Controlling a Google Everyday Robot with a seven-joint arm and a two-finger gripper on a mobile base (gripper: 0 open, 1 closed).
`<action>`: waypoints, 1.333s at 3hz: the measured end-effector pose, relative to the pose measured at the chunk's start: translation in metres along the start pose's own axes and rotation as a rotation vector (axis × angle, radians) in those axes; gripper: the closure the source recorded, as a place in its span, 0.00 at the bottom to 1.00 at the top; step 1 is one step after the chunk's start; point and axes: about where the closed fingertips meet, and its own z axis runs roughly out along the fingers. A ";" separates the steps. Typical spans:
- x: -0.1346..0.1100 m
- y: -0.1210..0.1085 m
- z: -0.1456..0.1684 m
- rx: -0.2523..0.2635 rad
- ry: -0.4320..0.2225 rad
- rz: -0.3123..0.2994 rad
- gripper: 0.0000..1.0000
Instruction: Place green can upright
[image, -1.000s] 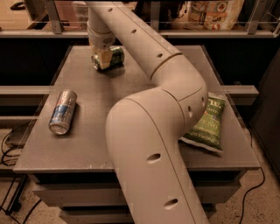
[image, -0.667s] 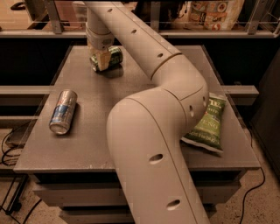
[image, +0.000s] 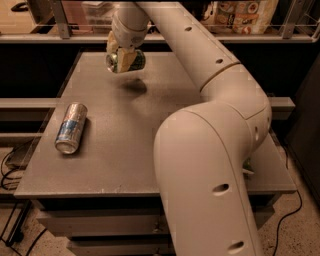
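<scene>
The green can (image: 135, 61) is held on its side in the air above the far part of the grey table (image: 125, 145). Its shadow lies on the tabletop just below it. My gripper (image: 121, 56) is shut on the green can, with pale fingers (image: 126, 59) on either side of it. My white arm reaches from the lower right up over the table to the can.
A slimmer silver-and-blue can (image: 71, 128) lies on its side near the table's left edge. A sliver of the green chip bag (image: 247, 165) shows behind my arm at the right. A shelf with packages (image: 240, 11) runs behind the table.
The gripper has lifted the green can off the tabletop; it now hangs above the table with its shadow beneath. The arm has risen and covers most of the chip bag.
</scene>
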 end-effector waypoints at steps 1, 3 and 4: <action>0.002 0.003 -0.026 0.072 -0.100 0.033 1.00; 0.020 0.026 -0.095 0.204 -0.323 0.168 1.00; 0.033 0.040 -0.119 0.231 -0.425 0.254 1.00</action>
